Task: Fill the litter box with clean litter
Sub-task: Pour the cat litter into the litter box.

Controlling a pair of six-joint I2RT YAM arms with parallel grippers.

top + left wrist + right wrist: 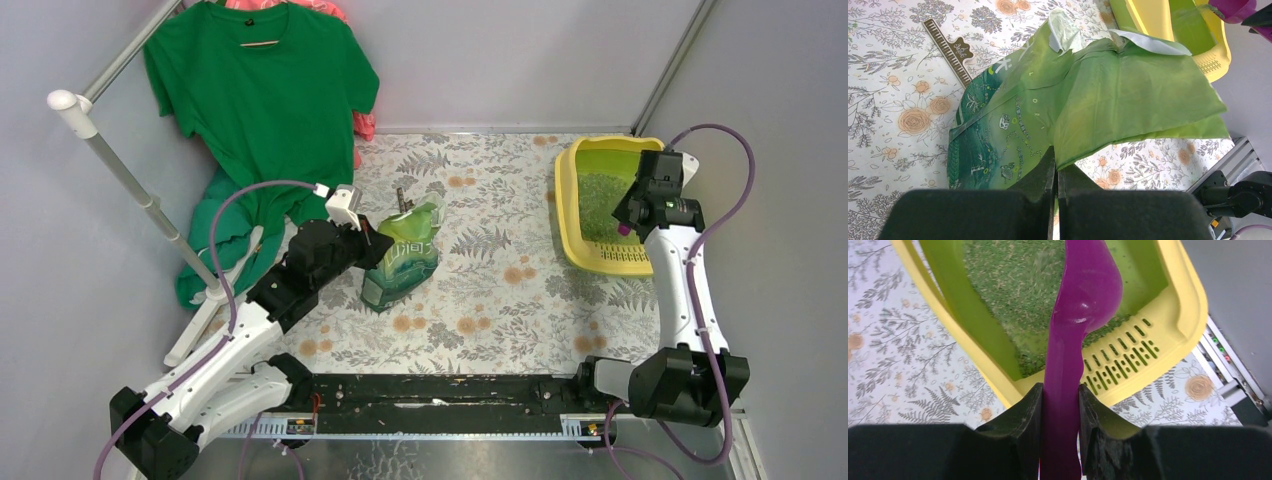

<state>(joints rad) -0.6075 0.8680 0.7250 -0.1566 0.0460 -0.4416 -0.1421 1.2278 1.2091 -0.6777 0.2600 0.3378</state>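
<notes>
Quick status from my side, going left to right. Far left there's a green T-shirt [260, 90] hanging on a white rack [130, 180], nothing to do with the job, but its hem droops close to my left arm.

My left end effector [1057, 167] is pinched tight on a flap of the green bag [405, 262]. The bag slumps on the floral surface [500, 300] with its torn mouth pointing toward the far side. A little toothed clip [950, 50] lies flat just beside it. I can't see into the bag, so no idea how much is left in there.

Over on the right, the litter box [605, 264] sits at the surface's edge. There's clean litter [1013, 285] in it already, but it looks like a thin layer, with bare green floor showing toward the far end. So I'd call this partway done, with more to add or at least spread out.

My right end effector [1060, 395] is clamped on the handle of the purple scoop [1083, 305], bowl hanging over the box's near end above the granules.

Nothing blocks the path between bag and box; the gap between them is the main hassle.
</notes>
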